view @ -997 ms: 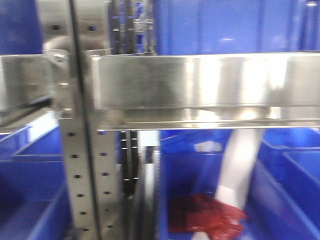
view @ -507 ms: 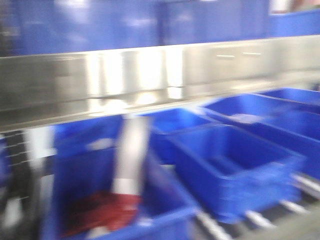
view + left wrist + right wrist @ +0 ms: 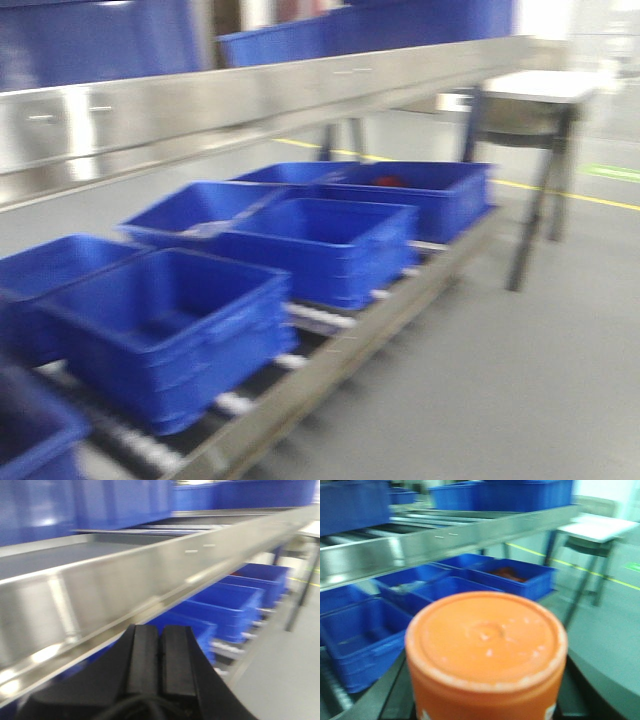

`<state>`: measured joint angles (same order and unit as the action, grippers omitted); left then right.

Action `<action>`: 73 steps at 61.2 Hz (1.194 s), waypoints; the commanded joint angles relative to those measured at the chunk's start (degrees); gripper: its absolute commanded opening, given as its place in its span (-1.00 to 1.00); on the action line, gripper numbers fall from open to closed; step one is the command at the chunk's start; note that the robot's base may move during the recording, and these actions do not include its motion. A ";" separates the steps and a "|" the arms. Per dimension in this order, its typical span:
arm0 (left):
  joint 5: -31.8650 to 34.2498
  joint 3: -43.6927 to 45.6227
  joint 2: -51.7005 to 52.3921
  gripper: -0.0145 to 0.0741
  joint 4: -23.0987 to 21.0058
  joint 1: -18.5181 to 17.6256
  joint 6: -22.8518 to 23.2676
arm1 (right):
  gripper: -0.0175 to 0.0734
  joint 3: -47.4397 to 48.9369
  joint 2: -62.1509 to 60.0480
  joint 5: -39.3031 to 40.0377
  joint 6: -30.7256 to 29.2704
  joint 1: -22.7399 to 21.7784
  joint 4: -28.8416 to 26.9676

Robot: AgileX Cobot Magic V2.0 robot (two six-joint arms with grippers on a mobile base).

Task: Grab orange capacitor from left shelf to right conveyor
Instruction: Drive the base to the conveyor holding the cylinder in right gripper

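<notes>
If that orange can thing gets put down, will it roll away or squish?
Probably not squishy: the orange capacitor has a crisp round rim, so it looks stiff. Its flat top suggests it would stand steady if set upright. Laid on its side, the round body would likely roll.

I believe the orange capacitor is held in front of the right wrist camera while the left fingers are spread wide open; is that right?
Not quite: the left wrist view shows the left fingers pressed shut together, empty. The orange capacitor is indeed held before the right wrist camera.
</notes>
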<state>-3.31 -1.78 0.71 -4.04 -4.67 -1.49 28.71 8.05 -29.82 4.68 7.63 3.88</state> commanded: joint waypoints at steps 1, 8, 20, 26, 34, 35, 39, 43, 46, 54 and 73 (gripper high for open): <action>5.01 0.25 0.65 -0.96 -0.20 0.06 0.09 | -0.37 1.62 0.71 5.20 -0.16 0.07 0.39; 5.01 0.25 0.65 -0.96 -0.20 0.06 0.09 | -0.37 1.62 0.71 5.20 -0.16 0.07 0.39; 5.01 0.25 0.65 -0.96 -0.20 0.06 0.09 | -0.37 1.62 0.71 5.20 -0.16 0.07 0.39; 5.01 0.25 0.65 -0.96 -0.20 0.06 0.09 | -0.37 1.62 0.71 5.20 -0.16 0.07 0.39; 5.01 0.25 0.65 -0.96 -0.20 0.06 0.09 | -0.37 1.62 0.71 5.20 -0.16 0.07 0.39; 5.01 0.25 0.65 -0.96 -0.20 0.06 0.09 | -0.37 1.62 0.71 5.20 -0.16 0.07 0.39; 5.01 0.25 0.65 -0.96 -0.20 0.06 0.09 | -0.37 1.62 0.71 5.20 -0.16 0.07 0.39; 5.01 0.25 0.65 -0.96 -0.20 0.06 0.09 | -0.37 1.62 0.71 5.20 -0.16 0.07 0.39; 5.01 0.25 0.65 -0.96 -0.20 0.06 0.09 | -0.37 1.62 0.71 5.20 -0.16 0.07 0.39; 5.01 0.25 0.65 -0.96 -0.20 0.06 0.09 | -0.37 1.62 0.71 5.20 -0.16 0.07 0.39; 5.01 0.25 0.65 -0.96 -0.20 0.06 0.09 | -0.37 1.62 0.71 5.20 -0.16 0.07 0.39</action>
<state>-3.31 -1.78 0.71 -4.04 -4.67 -1.49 28.71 8.05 -29.82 4.68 7.63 3.88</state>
